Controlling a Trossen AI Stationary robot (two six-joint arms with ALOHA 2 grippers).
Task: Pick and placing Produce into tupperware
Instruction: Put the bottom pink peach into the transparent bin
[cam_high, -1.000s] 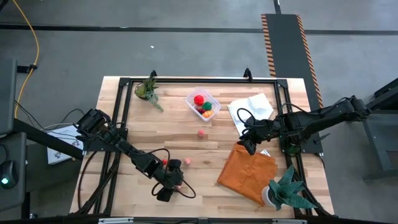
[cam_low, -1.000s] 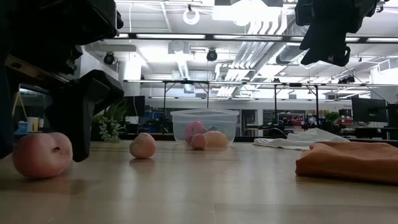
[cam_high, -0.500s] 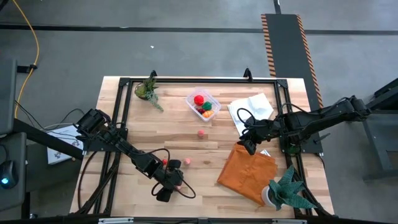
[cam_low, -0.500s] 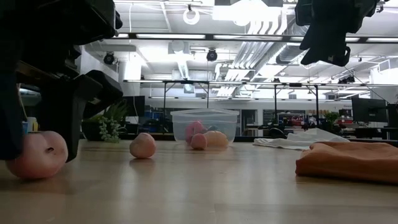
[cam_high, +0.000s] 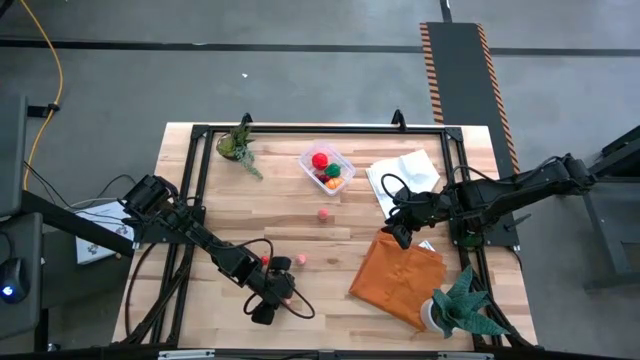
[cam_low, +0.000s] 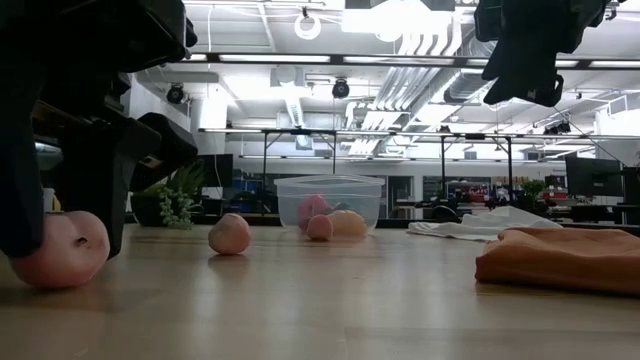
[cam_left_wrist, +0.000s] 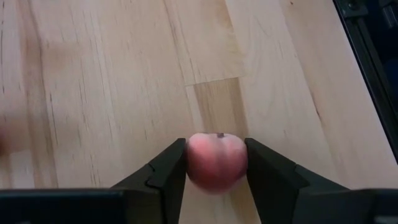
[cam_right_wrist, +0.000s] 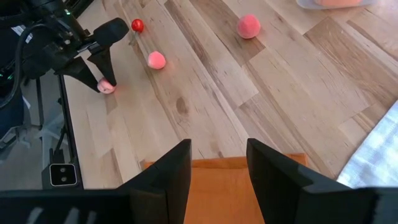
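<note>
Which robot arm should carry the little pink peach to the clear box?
The left. Its gripper already pinches the small pink toy peach on the wooden table; the right gripper hovers open over the orange cloth, away from the clear plastic container.

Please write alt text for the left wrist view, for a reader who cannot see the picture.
The left gripper has its two dark fingers pressed against both sides of a small pink toy peach, which sits on the light wooden table. A dark frame rail crosses one corner.

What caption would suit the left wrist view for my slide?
Left tool closed around a pink toy peach on the wooden table.
</note>
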